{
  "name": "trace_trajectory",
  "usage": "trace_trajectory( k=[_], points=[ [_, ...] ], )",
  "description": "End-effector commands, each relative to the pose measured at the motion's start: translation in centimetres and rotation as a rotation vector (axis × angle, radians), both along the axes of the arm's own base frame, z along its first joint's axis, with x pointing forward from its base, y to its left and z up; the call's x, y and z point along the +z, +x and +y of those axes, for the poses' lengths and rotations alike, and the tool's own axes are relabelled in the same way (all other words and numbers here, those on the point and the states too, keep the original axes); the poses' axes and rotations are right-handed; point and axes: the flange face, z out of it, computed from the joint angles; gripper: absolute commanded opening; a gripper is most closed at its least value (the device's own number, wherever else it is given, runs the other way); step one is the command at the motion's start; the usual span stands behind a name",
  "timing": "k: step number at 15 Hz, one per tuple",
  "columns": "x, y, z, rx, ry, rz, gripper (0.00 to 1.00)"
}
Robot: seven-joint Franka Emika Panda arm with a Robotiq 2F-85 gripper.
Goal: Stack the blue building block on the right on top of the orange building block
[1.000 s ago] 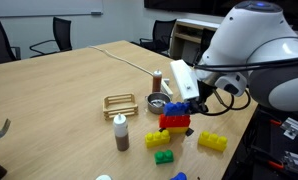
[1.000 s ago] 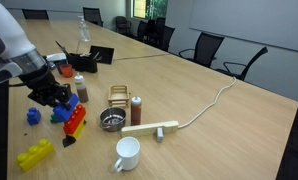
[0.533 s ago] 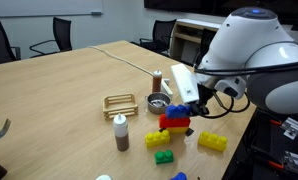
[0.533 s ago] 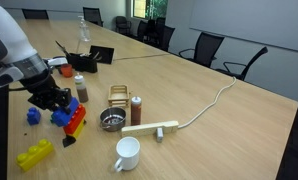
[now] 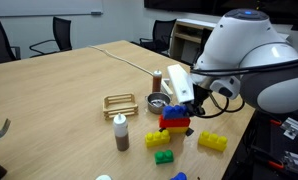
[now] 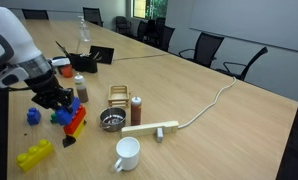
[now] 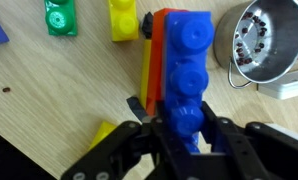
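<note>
On a long wooden table (image 6: 189, 90) in a meeting room with black chairs (image 6: 204, 47): a mug (image 6: 127, 153), a steel bowl (image 7: 264, 45), yellow (image 7: 122, 20) and green (image 7: 61, 17) blocks, and the blue block (image 7: 187, 70) atop the orange block (image 7: 154, 60), just left of the bowl in the wrist view. Above the stack, the white arm (image 5: 249, 50) bent low, end effector (image 7: 179, 122) pointing down, fingers (image 7: 217, 130) flanking the blue block's near end. They are clamped on it.
</note>
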Motion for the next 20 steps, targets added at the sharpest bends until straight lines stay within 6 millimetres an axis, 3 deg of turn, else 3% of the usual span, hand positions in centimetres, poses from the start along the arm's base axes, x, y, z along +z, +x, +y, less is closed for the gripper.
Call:
trace_trajectory(
  k=[1, 14, 20],
  points=[
    [0.1, 0.8, 0.2, 0.002, 0.025, -0.002, 0.1],
    [-0.5, 1.9, -0.6, -0.018, 0.089, 0.035, 0.1],
    [-0.9, 2.6, -1.9, -0.044, 0.147, 0.073, 0.1]
  ],
)
